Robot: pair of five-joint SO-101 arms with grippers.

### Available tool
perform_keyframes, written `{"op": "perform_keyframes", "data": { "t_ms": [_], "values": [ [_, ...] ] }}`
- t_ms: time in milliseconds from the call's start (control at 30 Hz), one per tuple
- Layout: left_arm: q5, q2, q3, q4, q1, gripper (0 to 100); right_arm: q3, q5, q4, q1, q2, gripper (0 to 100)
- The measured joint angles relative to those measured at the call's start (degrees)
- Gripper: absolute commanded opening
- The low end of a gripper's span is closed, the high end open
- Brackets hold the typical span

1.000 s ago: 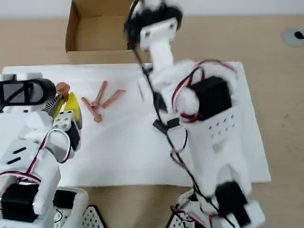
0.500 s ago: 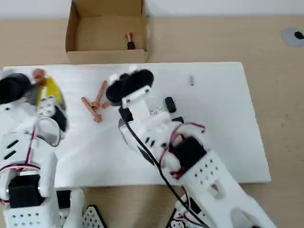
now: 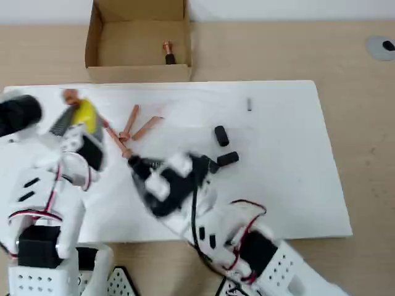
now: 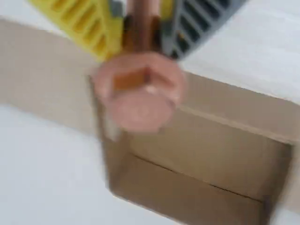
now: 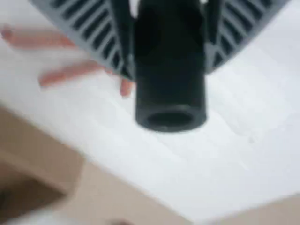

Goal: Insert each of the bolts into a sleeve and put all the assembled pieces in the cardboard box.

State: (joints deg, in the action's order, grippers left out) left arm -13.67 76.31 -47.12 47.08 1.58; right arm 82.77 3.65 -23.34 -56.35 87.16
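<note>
high and wrist views. a held bolt [image 4: 138, 91] is pinched by its shaft between the yellow and grey fingers of the left gripper [image 4: 140, 23]. its long axis is in line with the fingers, and its hexagonal head is pointed outward, beyond the fingertips, toward the cardboard box [image 4: 197, 140]. in the high view the held bolt [image 3: 70, 96] is seen at the left gripper [image 3: 71, 116], over the far left part of the white sheet [image 3: 278, 185], with its head toward the far side of the table [image 3: 358, 123].

a held sleeve [image 5: 169, 70] is clamped between the dark fingers of the right gripper [image 5: 169, 42]. its long axis is likewise in line with the fingers, and its open bore is turned away from the wrist. in the high view the right gripper [image 3: 139, 168] is placed low over the sheet, just beside the loose bolts [image 3: 133, 119] (three are counted: two slanted nearly parallel, a third laid across their nearer ends). three spare sleeves [image 3: 221, 135] are laid on the sheet near each other, apart from the bolts.

the cardboard box [image 3: 94, 43] is set on the table beyond the sheet's far edge, open side up. one assembled piece [image 3: 167, 53] is contained in it, by the wall on the right arm's side. its axis is run from near to far, with the copper head farther and the black sleeve nearer.
</note>
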Motion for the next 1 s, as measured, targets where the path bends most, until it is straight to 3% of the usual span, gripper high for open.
{"op": "perform_keyframes", "data": {
  "t_ms": [167,300,567,1000],
  "values": [
    [0.0,0.0,0.0,1.76,3.08,1,12.57,-10.2,6.42,-2.02,14.77,0.9],
    [0.0,0.35,0.18,6.07,3.96,1,13.71,-9.41,1.23,-2.02,16.18,0.9],
    [3.43,12.75,5.27,16.79,15.74,1,13.98,-3.96,-2.37,-1.67,16.18,0.9],
    [4.84,19.96,5.45,23.47,17.05,1,13.98,-3.25,-2.37,0.97,16.18,0.9]
  ]
}}
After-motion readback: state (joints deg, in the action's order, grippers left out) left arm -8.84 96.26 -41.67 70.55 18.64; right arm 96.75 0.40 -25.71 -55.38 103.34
